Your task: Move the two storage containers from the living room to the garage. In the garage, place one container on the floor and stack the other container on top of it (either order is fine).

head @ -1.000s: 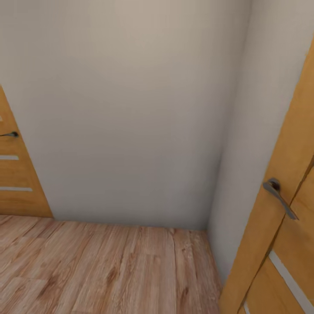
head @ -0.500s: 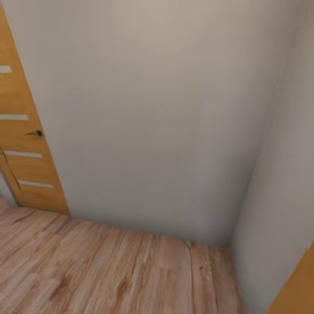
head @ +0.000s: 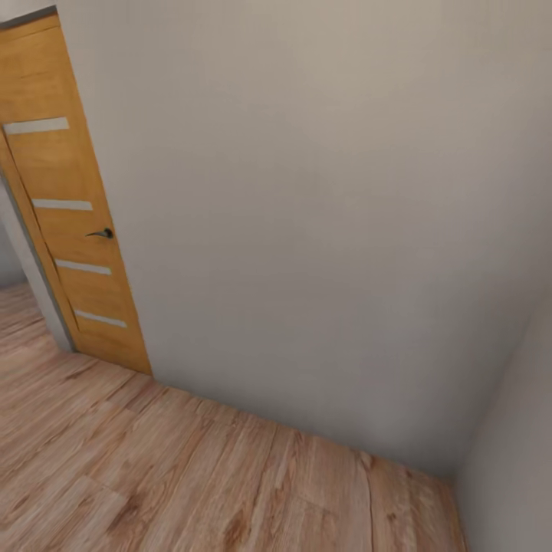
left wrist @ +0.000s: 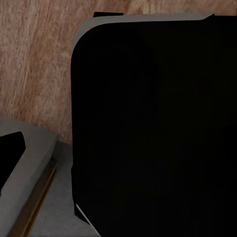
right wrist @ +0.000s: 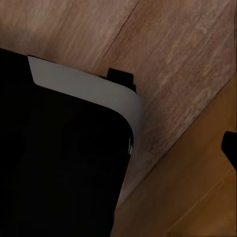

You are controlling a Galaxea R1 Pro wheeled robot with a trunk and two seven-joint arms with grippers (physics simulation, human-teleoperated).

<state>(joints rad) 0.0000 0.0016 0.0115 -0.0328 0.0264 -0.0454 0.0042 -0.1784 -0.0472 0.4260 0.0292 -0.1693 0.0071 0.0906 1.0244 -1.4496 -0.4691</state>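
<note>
The two storage containers are out of view, and so is the garage. The head view looks at a plain pale wall (head: 307, 230) that meets a second wall (head: 517, 460) in a corner at the right. Light wood planks (head: 192, 475) run below them. In the left wrist view a black, grey-edged part of my own body (left wrist: 153, 123) sits over wood planks (left wrist: 34, 59). The right wrist view has the same black body (right wrist: 54, 158) above planks (right wrist: 173, 49).
An orange wooden door (head: 77, 230) with pale stripes and a dark lever handle (head: 100, 233) stands closed at the left, with more planks past it. An orange door panel (right wrist: 197, 197) lies close by my right side in the right wrist view.
The camera has turned left: the left door has slid into the picture, and the orange door with its handle at the right has passed out of the head view.
</note>
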